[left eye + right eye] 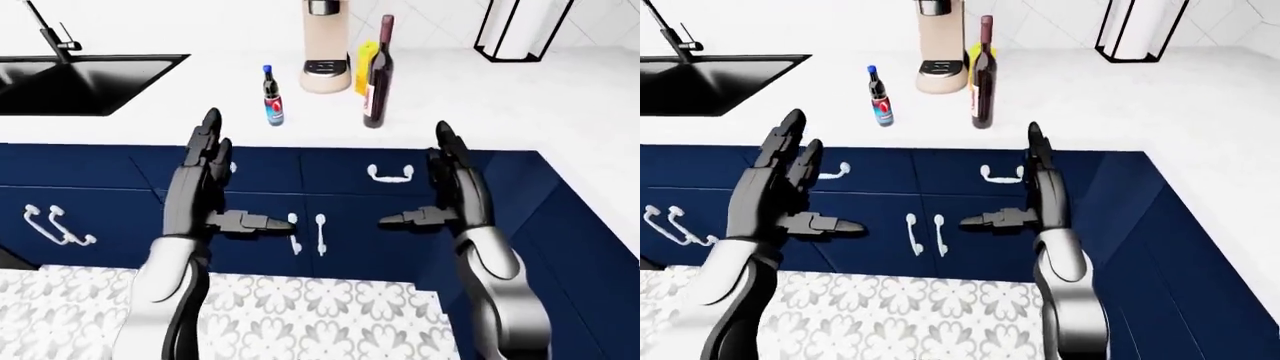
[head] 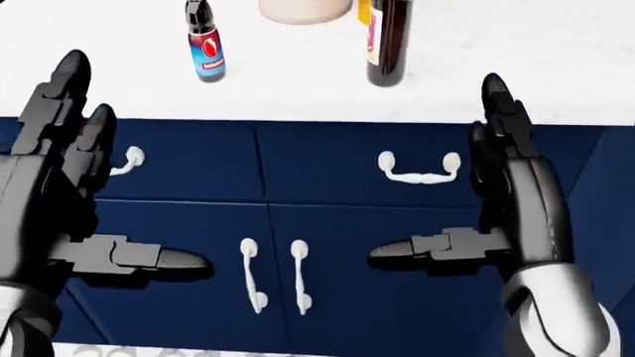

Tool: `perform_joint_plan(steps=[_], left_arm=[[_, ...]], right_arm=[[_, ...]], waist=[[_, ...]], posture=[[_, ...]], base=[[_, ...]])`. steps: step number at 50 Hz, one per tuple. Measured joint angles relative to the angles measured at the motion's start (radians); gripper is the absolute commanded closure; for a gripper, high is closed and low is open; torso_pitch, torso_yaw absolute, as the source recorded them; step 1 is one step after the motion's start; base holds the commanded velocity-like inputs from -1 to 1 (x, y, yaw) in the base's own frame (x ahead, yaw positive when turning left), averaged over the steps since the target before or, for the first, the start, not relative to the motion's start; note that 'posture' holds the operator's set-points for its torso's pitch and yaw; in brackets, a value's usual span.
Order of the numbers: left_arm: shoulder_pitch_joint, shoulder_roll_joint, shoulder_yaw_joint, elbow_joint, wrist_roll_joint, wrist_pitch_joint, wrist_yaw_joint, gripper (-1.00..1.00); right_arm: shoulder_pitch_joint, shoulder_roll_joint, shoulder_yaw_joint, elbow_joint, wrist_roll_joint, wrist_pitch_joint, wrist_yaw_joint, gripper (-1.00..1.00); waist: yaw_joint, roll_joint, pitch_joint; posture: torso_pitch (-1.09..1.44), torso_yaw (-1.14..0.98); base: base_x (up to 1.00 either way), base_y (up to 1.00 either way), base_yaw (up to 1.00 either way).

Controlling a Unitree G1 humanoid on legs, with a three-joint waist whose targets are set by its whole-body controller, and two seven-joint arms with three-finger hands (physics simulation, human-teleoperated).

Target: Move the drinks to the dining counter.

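Observation:
Two drinks stand on the white counter (image 1: 560,112). One is a small soda bottle (image 1: 272,96) with a blue cap and a red-and-blue label. To its right rises a tall dark wine bottle (image 1: 377,75). The head view shows both near its top edge: soda bottle (image 2: 205,44), wine bottle (image 2: 387,41). My left hand (image 1: 240,178) and right hand (image 1: 415,176) are open and empty, fingers pointing up, thumbs turned inward. They hang before the blue cabinet, below the counter's edge and short of the bottles.
A beige machine (image 1: 327,45) and a yellow object (image 1: 364,61) stand just behind the bottles. A black sink (image 1: 80,82) with a faucet lies at the left, a paper-towel holder (image 1: 520,30) at the top right. White handles (image 2: 419,175) stud the blue cabinet doors (image 2: 327,160); patterned floor tiles (image 1: 320,315) lie below.

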Motion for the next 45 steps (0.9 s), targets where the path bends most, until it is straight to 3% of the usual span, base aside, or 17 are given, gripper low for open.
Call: perform_joint_plan(steps=[2, 4, 6, 10, 15, 19, 21, 24, 29, 33, 35, 38, 43, 45], left_arm=[[-0.006, 0.011, 0.015, -0.01, -0.003, 0.021, 0.003, -1.0], [-0.003, 0.019, 0.038, -0.008, 0.002, 0.036, 0.011, -1.0], [-0.005, 0.024, 0.055, -0.014, 0.011, 0.049, 0.021, -1.0], [-0.045, 0.031, 0.048, -0.022, 0.004, 0.06, 0.023, -1.0], [-0.067, 0.034, 0.03, -0.005, -0.014, 0.097, 0.019, -1.0], [-0.098, 0.047, 0.042, -0.04, -0.029, 0.107, 0.023, -1.0], [-0.103, 0.056, 0.058, -0.045, -0.033, 0.106, 0.029, -1.0], [-0.1, 0.06, 0.069, -0.042, -0.036, 0.123, 0.042, -1.0], [-0.121, 0.07, 0.076, -0.068, -0.053, 0.151, 0.055, -1.0], [-0.136, 0.072, 0.071, -0.075, -0.06, 0.161, 0.063, -1.0], [-0.13, 0.066, 0.054, -0.073, -0.069, 0.172, 0.061, -1.0], [-0.134, 0.072, 0.05, -0.069, -0.081, 0.19, 0.055, -1.0], [-0.14, 0.079, 0.069, -0.096, -0.083, 0.186, 0.06, -1.0], [-0.141, 0.081, 0.072, -0.101, -0.084, 0.183, 0.061, -1.0]], right_arm=[[-0.019, -0.001, 0.005, -0.021, 0.005, 0.023, -0.005, -1.0], [-0.025, 0.004, 0.027, -0.03, 0.013, 0.04, -0.004, -1.0], [-0.042, 0.001, 0.044, -0.042, 0.023, 0.06, 0.003, -1.0], [-0.068, -0.011, 0.013, -0.079, 0.03, 0.081, -0.01, -1.0], [-0.068, -0.027, -0.022, -0.108, 0.024, 0.12, -0.046, -1.0], [-0.083, -0.033, -0.021, -0.128, 0.02, 0.137, -0.057, -1.0], [-0.086, -0.028, -0.008, -0.141, 0.023, 0.138, -0.055, -1.0], [-0.084, -0.031, -0.004, -0.161, 0.032, 0.157, -0.049, -1.0], [-0.094, -0.045, -0.038, -0.193, 0.04, 0.165, -0.051, -1.0], [-0.098, -0.058, -0.056, -0.212, 0.052, 0.173, -0.059, -1.0], [-0.086, -0.062, -0.072, -0.207, 0.054, 0.174, -0.064, -1.0], [-0.082, -0.064, -0.079, -0.194, 0.054, 0.19, -0.075, -1.0], [-0.096, -0.072, -0.081, -0.219, 0.069, 0.182, -0.078, -1.0], [-0.099, -0.073, -0.081, -0.218, 0.071, 0.175, -0.081, -1.0]], waist=[[0.012, 0.033, -0.006], [0.028, 0.016, -0.002], [0.032, -0.015, 0.002], [0.038, -0.087, 0.006], [0.017, -0.034, 0.023], [0.012, 0.012, 0.023], [0.021, 0.002, 0.026], [0.023, 0.005, 0.026], [0.032, -0.044, 0.023], [0.034, -0.102, 0.015], [0.021, -0.089, 0.029], [0.013, -0.088, 0.026], [0.004, -0.029, 0.029], [-0.001, 0.007, 0.021]], posture=[[0.0, 0.0], [0.0, 0.0], [0.0, 0.0], [0.0, 0.0], [0.0, 0.0], [0.0, 0.0], [0.0, 0.0], [0.0, 0.0], [0.0, 0.0], [0.0, 0.0], [0.0, 0.0], [0.0, 0.0], [0.0, 0.0], [0.0, 0.0]], base=[[0.0, 0.0, 0.49], [0.0, 0.25, 0.25], [0.0, 0.01, 0.0], [0.0, 0.0, 0.0], [0.15, 0.0, 0.0], [0.21, 0.0, 0.0], [0.26, 0.0, 0.0], [0.33, 0.0, 0.0], [0.33, 0.0, 0.0], [0.34, 0.0, 0.0], [0.33, 0.0, 0.0], [0.33, 0.0, 0.0], [0.33, 0.0, 0.0], [0.33, 0.0, 0.0]])
